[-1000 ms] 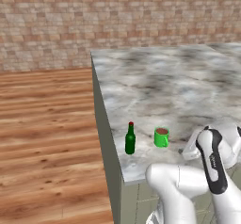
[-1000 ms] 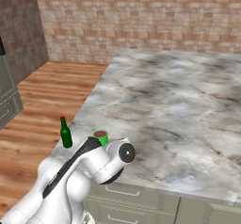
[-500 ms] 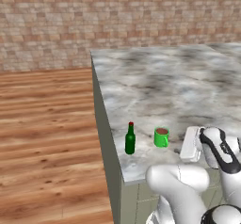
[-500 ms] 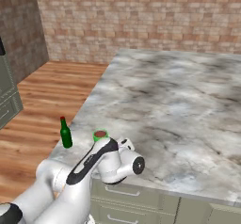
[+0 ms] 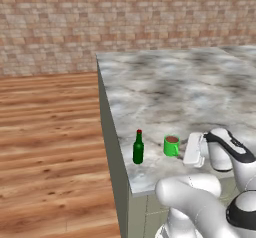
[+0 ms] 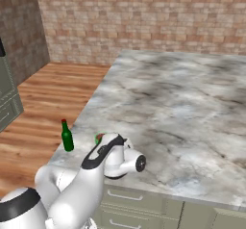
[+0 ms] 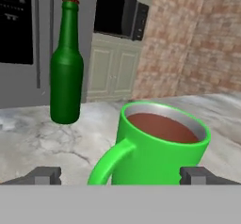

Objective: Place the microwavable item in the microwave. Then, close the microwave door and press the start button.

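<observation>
The microwavable item, a bright green mug [image 5: 171, 146] of brown liquid, stands upright near the counter's front left corner. In the hand view the mug [image 7: 162, 145] is close ahead, its handle pointing toward me. My gripper [image 5: 187, 149] lies level just right of the mug, open, and nothing is held. The gripper [image 7: 122, 176] has dark fingertips [image 7: 44, 175] standing wide on either side of the mug's base. From the right base view my arm covers most of the mug [image 6: 98, 138]. The microwave [image 7: 120, 10] is a dark box far across the room; its door cannot be made out.
A dark green bottle [image 5: 138, 147] with a red cap stands just left of the mug, also visible as the bottle [image 7: 67, 65] and bottle [image 6: 67, 136]. The marble counter [image 5: 190, 87] stretches back and right. A grey fridge [image 7: 23, 44] and cream cabinets [image 7: 113, 68] stand across the wooden floor.
My hand has stayed near counter height and swung left toward the mug. Mug and bottle have not moved.
</observation>
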